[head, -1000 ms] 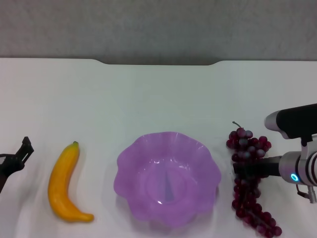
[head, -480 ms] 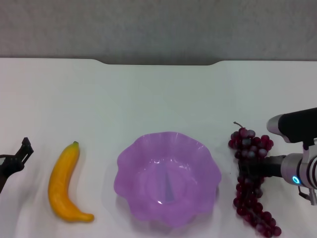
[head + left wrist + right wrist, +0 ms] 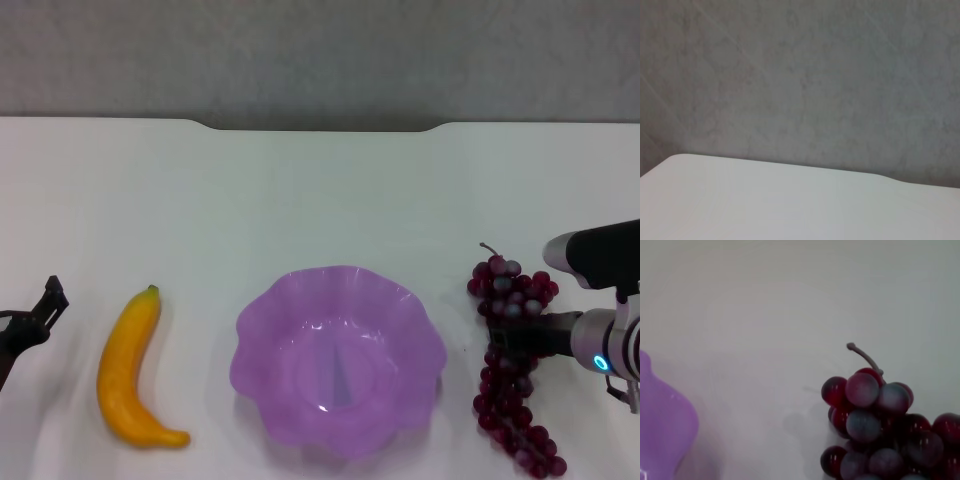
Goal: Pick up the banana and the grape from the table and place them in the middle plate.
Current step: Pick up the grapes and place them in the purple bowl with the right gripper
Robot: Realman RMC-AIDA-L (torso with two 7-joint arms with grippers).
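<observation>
The banana (image 3: pixel 130 370) lies on the white table (image 3: pixel 320 190), left of the purple scalloped middle plate (image 3: pixel 338 360), which holds nothing. The grape (image 3: pixel 512 360) bunch lies right of the plate, its stem pointing away from me. My right gripper (image 3: pixel 508 340) reaches in from the right and is closing on the middle of the bunch. The right wrist view shows the top of the grape (image 3: pixel 875 420), its stem and an edge of the plate (image 3: pixel 662 430). My left gripper (image 3: pixel 35 318) stays parked at the left edge, apart from the banana.
The table's far edge (image 3: pixel 320 125) has a shallow notch, with a grey wall behind it. The left wrist view shows only the table edge (image 3: pixel 790 167) and that wall.
My right gripper has shifted a little to the right, and the grape bunch has moved with it, slightly away from the plate. The left arm, banana and plate have not moved.
</observation>
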